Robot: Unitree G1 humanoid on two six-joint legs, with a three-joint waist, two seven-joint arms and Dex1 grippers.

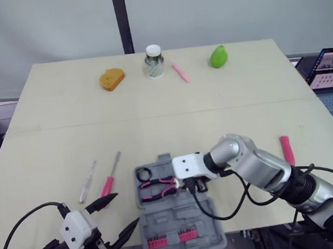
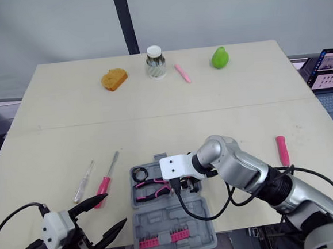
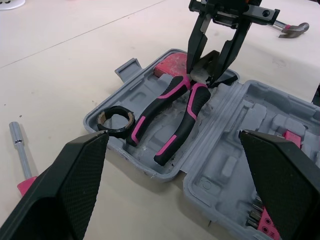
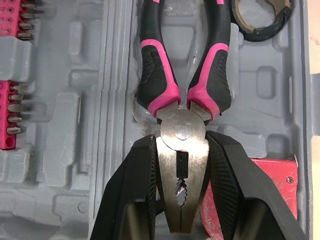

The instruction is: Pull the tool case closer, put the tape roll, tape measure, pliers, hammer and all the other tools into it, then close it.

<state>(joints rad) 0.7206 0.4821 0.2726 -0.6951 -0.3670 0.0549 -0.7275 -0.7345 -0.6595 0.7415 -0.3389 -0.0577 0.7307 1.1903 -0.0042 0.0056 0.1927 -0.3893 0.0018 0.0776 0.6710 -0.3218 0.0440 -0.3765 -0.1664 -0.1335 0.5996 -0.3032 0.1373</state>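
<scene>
While the right tool pinches the pliers by the head, low in the case at lower centre, placing is in hand; next it must let go and lift clear. The left tool gapes empty, lower left. Probably the hammer lies right, on the tabletop.

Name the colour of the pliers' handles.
Black with pink, on the pliers; best in right wrist view.
</scene>
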